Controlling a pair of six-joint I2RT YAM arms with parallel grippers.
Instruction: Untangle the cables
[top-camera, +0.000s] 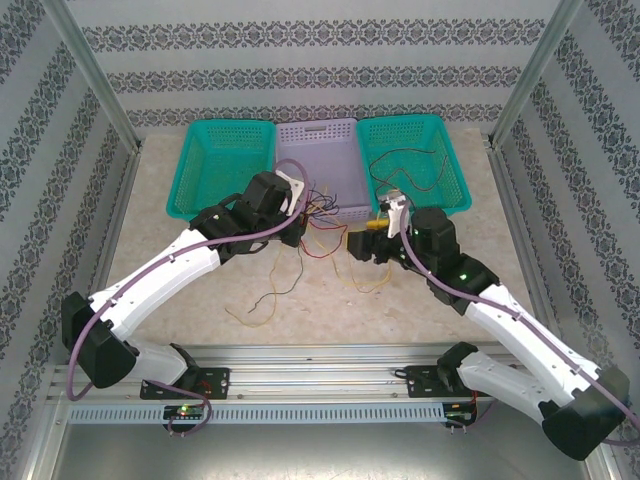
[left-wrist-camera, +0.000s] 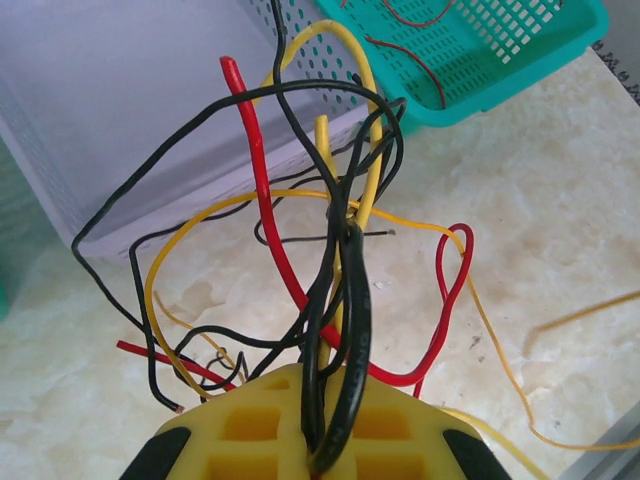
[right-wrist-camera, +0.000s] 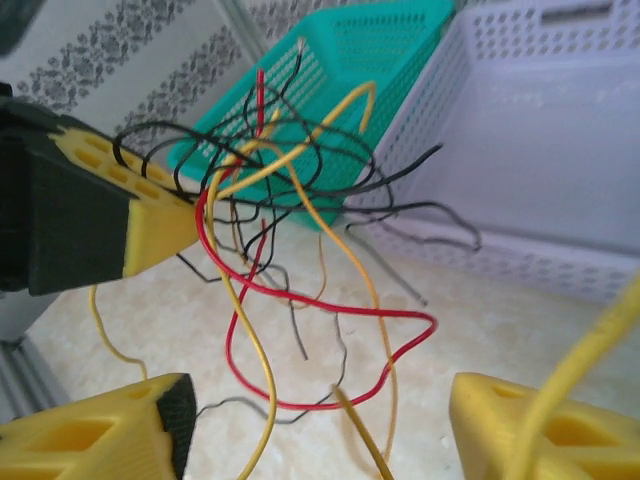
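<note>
The left gripper (left-wrist-camera: 325, 420) is clenched on the cables (left-wrist-camera: 352, 290), a black, red and yellow tangle that fans out from its tips above the table (left-wrist-camera: 560, 200), just in front of the lilac basket (left-wrist-camera: 110, 130). The right gripper (right-wrist-camera: 320, 425) is released, jaws well apart, with red and yellow strands dangling just ahead of its tips.

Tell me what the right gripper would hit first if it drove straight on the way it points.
Most likely the dangling cables: the red loop hangs just ahead of the open right gripper, in line with the gap between its fingers. The lavender basket sits farther behind, though depth is unclear.
</note>
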